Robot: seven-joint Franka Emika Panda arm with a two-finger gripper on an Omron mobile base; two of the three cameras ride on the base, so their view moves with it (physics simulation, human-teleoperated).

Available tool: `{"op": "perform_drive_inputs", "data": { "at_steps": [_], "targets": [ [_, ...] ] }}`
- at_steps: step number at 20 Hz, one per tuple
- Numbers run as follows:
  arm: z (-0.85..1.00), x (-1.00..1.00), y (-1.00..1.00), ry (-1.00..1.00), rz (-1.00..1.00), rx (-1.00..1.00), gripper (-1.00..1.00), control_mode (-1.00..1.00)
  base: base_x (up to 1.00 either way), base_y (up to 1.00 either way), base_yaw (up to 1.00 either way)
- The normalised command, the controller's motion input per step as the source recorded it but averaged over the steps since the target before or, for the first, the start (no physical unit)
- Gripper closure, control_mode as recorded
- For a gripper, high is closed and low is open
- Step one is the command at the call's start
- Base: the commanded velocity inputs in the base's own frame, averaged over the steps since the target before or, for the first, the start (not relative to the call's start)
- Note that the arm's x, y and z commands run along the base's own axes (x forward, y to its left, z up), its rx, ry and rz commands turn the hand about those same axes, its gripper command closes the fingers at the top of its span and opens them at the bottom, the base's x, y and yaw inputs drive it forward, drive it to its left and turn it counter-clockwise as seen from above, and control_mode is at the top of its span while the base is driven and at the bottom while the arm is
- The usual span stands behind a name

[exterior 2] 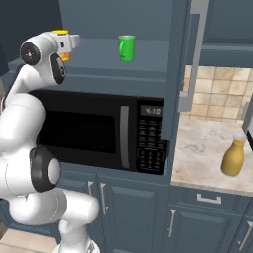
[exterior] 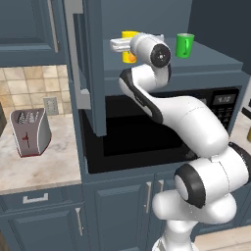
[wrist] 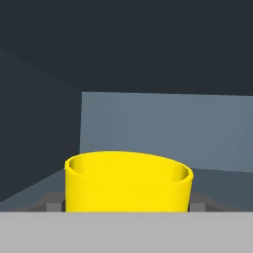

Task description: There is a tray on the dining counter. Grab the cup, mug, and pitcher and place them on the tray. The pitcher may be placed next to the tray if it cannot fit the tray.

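Microwave (exterior 2: 94,131) display (exterior 2: 151,110) digits blurred, roughly "4:10"; keypad unreadable.

Soft, even rendered light; dim recesses, perhaps slightly blurred.

The arm (exterior: 196,122) is glossy white with rounded segments. Black bands ring its joints. A dark round cap marks the wrist (exterior: 160,55).

A blue-grey shelf (exterior 2: 99,62) above my microwave (exterior 2: 99,131) carries the yellow cup (exterior: 128,46) and, well apart, the green mug (exterior 2: 126,48). The marbled table (exterior 2: 207,148) holds the amber pitcher (exterior 2: 233,158), another stretch a toaster (exterior: 30,132).
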Motion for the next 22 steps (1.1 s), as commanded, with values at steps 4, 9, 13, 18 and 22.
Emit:
{"op": "perform_drive_inputs", "data": {
  "at_steps": [4,9,13,18,22],
  "targets": [
    [0.0,-0.33,-0.01,-0.01,0.0,0.0,1.0,-1.0,0.0,0.0,0.0],
    [0.0,-0.2,0.0,0.0,0.0,0.0,1.0,-1.0,0.0,0.0,0.0],
    [0.0,-0.21,0.0,0.0,0.0,0.0,1.0,-1.0,0.0,0.0,0.0],
    [0.0,-0.3,-0.02,0.0,0.0,0.0,1.0,-1.0,0.0,0.0,0.0],
    [0.0,-0.39,-0.14,0.0,0.0,0.0,1.0,-1.0,0.0,0.0,0.0]
  ]
}}
